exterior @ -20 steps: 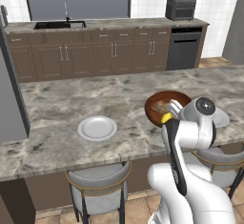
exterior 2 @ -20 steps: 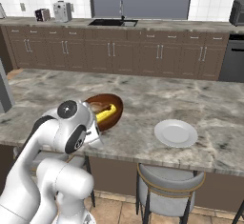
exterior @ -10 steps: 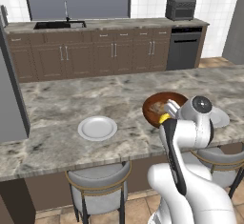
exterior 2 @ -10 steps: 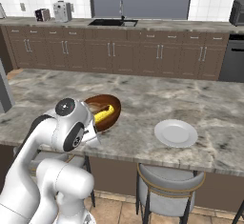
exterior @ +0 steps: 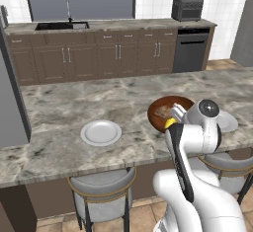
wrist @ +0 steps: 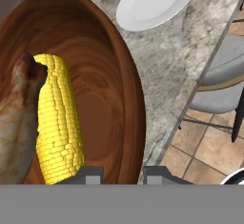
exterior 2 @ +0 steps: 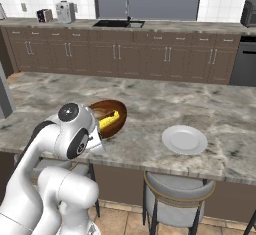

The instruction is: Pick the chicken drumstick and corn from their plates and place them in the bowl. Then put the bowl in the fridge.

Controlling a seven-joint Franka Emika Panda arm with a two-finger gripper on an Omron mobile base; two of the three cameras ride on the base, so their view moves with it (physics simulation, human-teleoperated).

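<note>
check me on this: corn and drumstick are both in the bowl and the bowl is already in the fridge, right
Not quite. The corn and chicken drumstick do lie together in the bowl, but the bowl sits on the marble counter, not in the fridge. The right base view shows it around the middle of the counter's depth.
</note>
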